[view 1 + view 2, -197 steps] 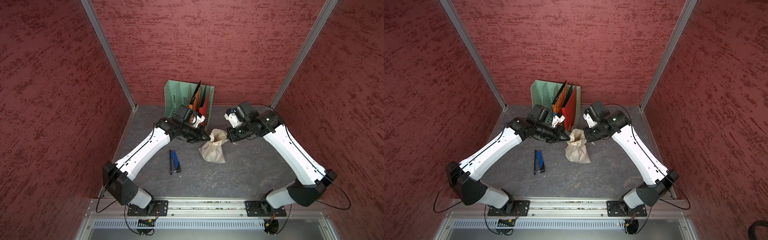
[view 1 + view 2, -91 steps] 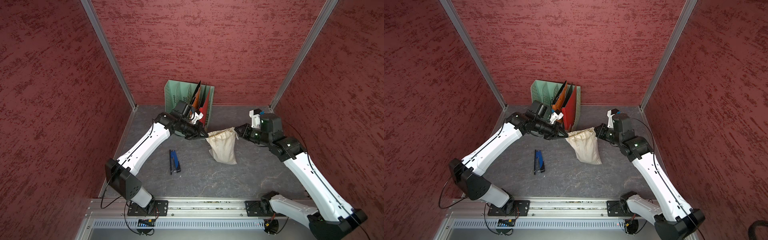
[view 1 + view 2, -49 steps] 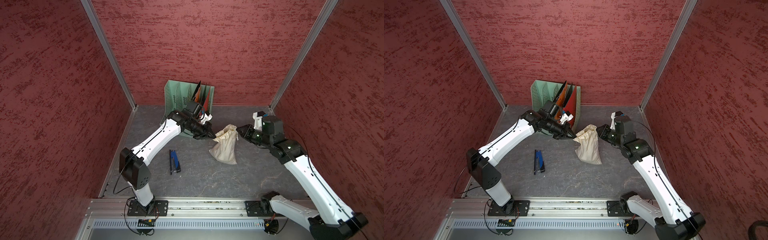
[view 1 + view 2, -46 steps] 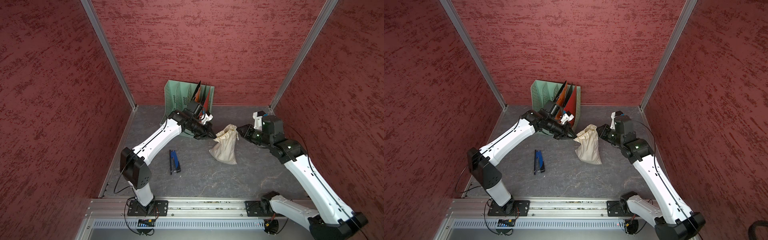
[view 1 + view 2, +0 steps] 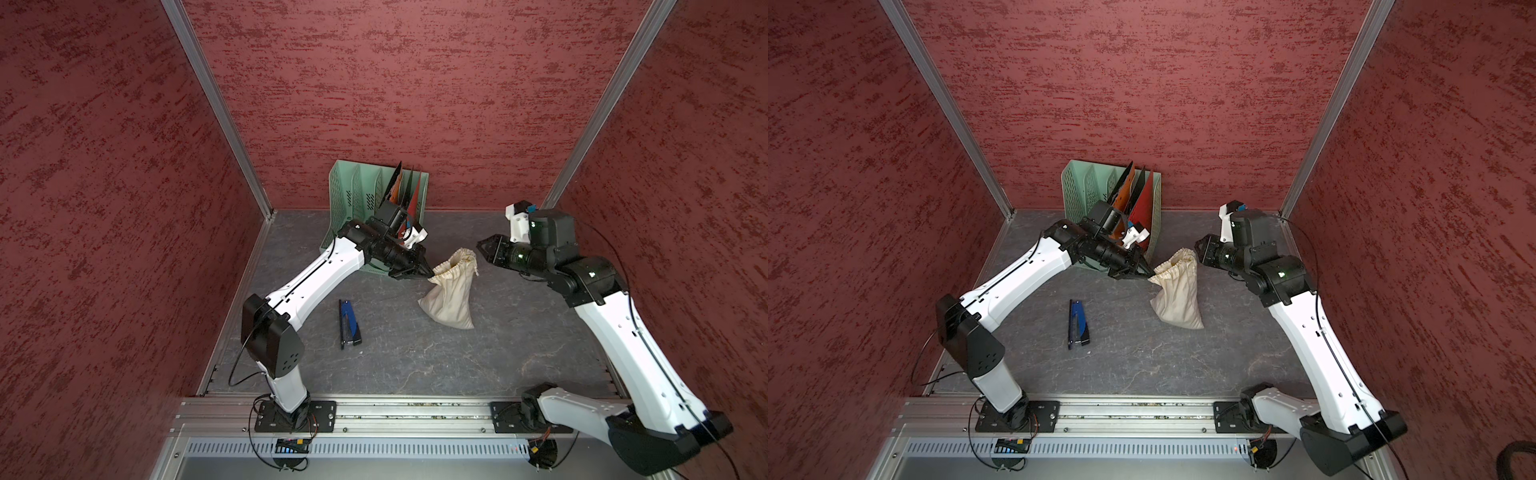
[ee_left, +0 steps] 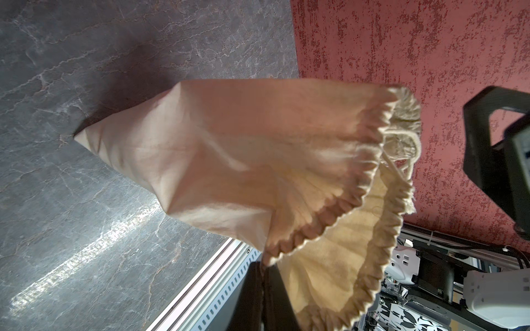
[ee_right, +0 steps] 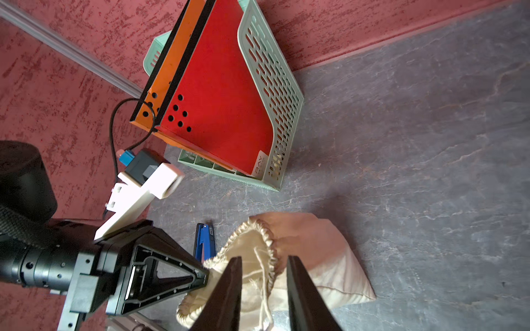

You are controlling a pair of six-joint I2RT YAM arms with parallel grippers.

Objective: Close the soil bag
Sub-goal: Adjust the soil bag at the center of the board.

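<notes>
Fingertips of the left gripper [image 5: 429, 273] are pinched together on the edge of the soil bag [image 5: 451, 297] at its gathered neck. The right gripper [image 7: 264, 260] stands just beside the neck's far side with its jaws apart, a slack cord [image 7: 263, 275] hanging between them, gripping nothing. The sack's base rests on the table [image 5: 395, 365] and its neck is tilted up. The rim is puckered, yet the mouth gapes in the left wrist view, so closing looks partly done and the cords need another pull.
</notes>
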